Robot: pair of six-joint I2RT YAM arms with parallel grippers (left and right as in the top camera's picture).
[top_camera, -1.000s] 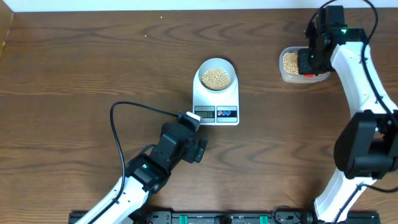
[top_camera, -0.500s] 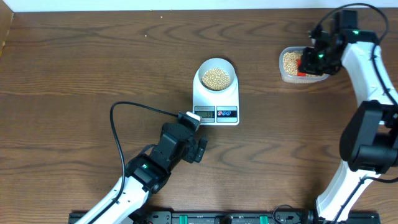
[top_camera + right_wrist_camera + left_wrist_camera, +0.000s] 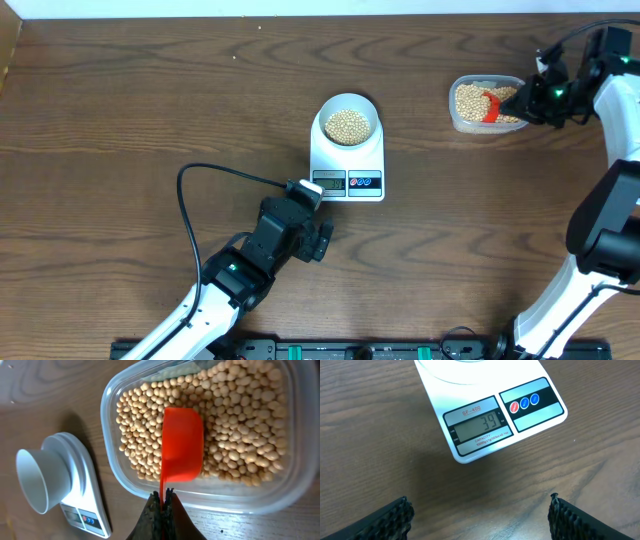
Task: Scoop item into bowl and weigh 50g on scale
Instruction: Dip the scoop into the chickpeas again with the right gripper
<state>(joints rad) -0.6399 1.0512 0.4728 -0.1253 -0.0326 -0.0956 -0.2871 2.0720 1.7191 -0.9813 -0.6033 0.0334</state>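
I am recording the right tool (image 3: 162, 497) clamping shut on the handle of the red scoop (image 3: 182, 445), whose cup is lying on the beans (image 3: 240, 435) in the clear tub (image 3: 107, 405). The left tool (image 3: 480, 525) is standing wide open, gripping nothing, near the scale (image 3: 530, 400), which is reading 39. The bowl (image 3: 321, 124) is sitting on the scale, holding beans. I am judging this a top-up step: the next move is calling for a small partial scoop, carried level to the bowl.
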